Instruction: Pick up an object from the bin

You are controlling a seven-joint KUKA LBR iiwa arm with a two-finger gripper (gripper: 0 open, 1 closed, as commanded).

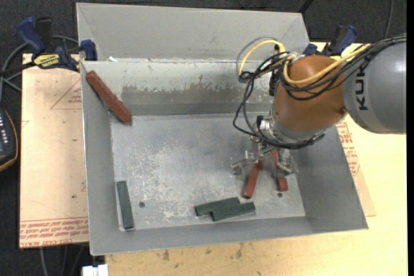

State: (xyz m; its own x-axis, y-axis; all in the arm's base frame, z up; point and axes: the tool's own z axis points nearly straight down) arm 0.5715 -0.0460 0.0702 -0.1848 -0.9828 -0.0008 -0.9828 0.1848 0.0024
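Observation:
My gripper is low over the right part of the bin floor and stands open. A red-brown stick lies slanted on the floor, its upper end between the fingers, its lower end pointing toward the front. A second, shorter red-brown piece lies just right of it, under the right finger. Two dark green flat blocks lie overlapped on the floor a little in front of the gripper.
A long red-brown bar leans in the back left corner. A dark green bar lies along the left wall near the front. The arm's orange cover and cables hang over the back right of the bin.

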